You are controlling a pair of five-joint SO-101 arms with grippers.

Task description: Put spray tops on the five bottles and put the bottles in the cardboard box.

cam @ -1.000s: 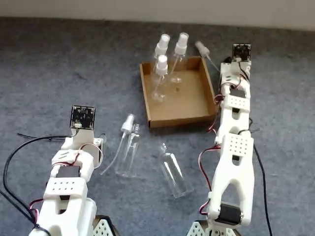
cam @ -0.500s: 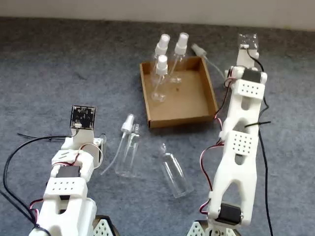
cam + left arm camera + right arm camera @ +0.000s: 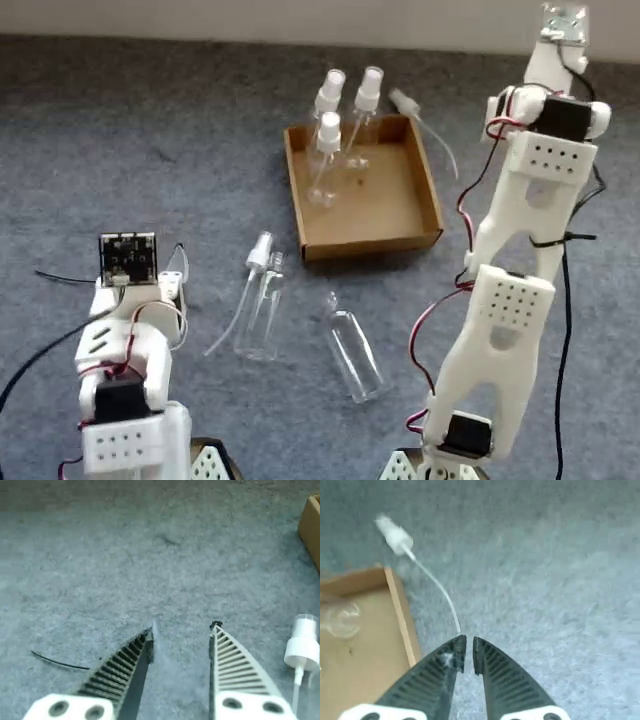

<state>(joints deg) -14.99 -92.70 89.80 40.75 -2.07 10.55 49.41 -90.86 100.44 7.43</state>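
The right arm (image 3: pixel 520 250) was raised clear of the cardboard box (image 3: pixel 300 205); the left arm (image 3: pixel 125 340) was drawn back. The right hand (image 3: pixel 468 646) was found nearly clenched on nothing, the left hand (image 3: pixel 182 630) released. A loose spray top (image 3: pixel 405 100) was noted just beside the box's far corner; its thin tube could be bent if pinched off-centre.

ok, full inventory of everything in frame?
box: 1, brown cardboard, middle of the carpet
capped bottles: 3, clear with white spray tops, in the box's far left part
open bottles: 2, clear, lying on the carpet in front of the box
loose spray tops: 2, white with clear tubes, one beside the left open bottle, one by the box's far right corner
carpet: 1, grey, under everything
left arm: 1, white, black jaws open over bare carpet
right arm: 1, white, black jaws shut by the far top's tube end
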